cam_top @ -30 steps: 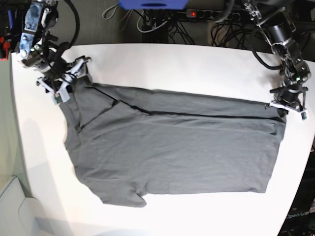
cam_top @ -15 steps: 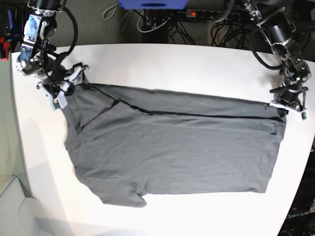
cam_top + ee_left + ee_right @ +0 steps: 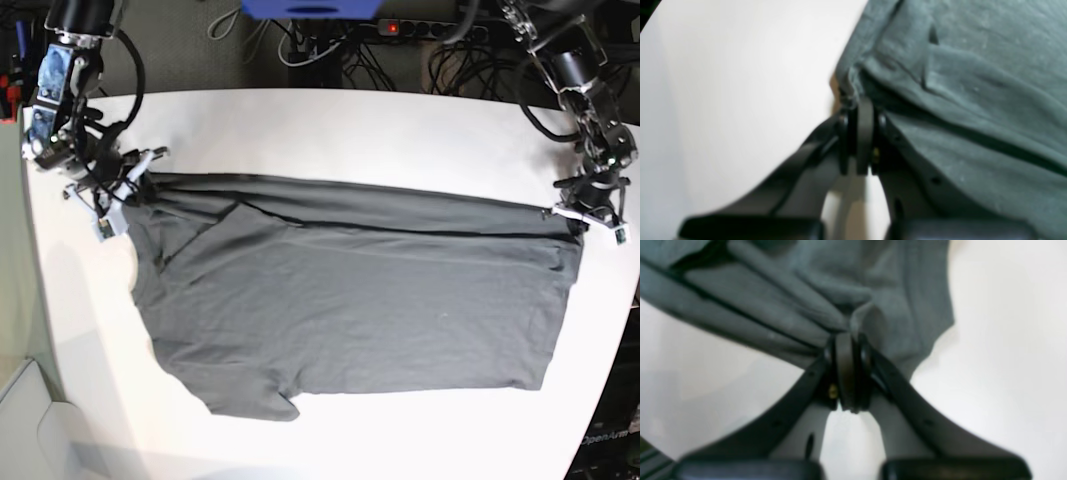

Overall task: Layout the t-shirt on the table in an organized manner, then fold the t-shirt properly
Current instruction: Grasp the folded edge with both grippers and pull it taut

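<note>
Base view: the t-shirt [image 3: 350, 300], dark charcoal grey, lies spread across the middle of the table [image 3: 330, 130], its upper edge pulled into a straight band between the two arms. One short sleeve points toward the near edge. The right gripper [image 3: 128, 188] meets the shirt's upper corner on this view's left; the left gripper [image 3: 578, 222] meets the opposite upper corner. Jaw positions are too small to read here.

Left wrist view: blurred. The left gripper [image 3: 858, 111] is clamped on a bunched fabric edge; soft matte cloth folds over smooth white tabletop.

Right wrist view: also soft-focused. The right gripper [image 3: 848, 340] is pinched onto gathered pleats of the shirt.
</note>
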### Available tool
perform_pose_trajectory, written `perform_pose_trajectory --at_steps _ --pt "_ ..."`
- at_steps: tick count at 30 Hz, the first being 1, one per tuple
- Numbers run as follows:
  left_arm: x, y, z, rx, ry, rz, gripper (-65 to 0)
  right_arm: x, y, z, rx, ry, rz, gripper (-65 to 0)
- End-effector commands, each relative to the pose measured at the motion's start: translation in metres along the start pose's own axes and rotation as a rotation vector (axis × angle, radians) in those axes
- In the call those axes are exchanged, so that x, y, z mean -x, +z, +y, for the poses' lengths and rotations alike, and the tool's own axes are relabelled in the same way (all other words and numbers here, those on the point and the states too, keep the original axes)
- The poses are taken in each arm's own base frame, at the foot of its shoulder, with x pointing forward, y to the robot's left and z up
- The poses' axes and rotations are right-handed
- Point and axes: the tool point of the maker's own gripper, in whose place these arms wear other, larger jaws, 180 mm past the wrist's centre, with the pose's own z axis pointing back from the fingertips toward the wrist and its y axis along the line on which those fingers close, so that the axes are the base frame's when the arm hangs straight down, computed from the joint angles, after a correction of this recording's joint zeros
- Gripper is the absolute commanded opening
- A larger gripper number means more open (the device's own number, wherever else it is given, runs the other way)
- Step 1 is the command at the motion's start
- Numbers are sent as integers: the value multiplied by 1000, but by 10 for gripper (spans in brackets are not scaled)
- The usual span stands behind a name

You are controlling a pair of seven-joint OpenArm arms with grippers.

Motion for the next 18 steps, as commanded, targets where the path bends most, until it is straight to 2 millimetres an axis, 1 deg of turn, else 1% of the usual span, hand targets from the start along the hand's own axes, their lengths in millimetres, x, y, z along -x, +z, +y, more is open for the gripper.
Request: perform_pose_trajectory --at_steps 1,4,7,9,10,11,16,18 --pt "-12 1 10 -23 -19 -18 -646 -20 5 -8 16 18 -59 -650" --pt "-11 2 10 -22 -20 -15 -646 -22 9 -18 34 38 -54 -650" --pt "0 5 14 -27 -27 7 -646 -36 10 -23 46 51 -80 -650" --pt "-2 8 15 -29 -38 0 -646 -42 12 -30 58 65 -87 -650" --pt "-6 9 14 -29 -43 -10 -646 -44 14 -32 64 71 -89 -650" --pt "-7 10 14 -29 -47 -14 -646 -50 14 -34 67 74 -102 -650" --pt "-3 14 17 -34 -58 -7 -646 -72 13 -35 69 91 -141 -650" --pt "-1 15 19 -37 -60 -2 -646 -75 11 -31 60 101 -143 -650"
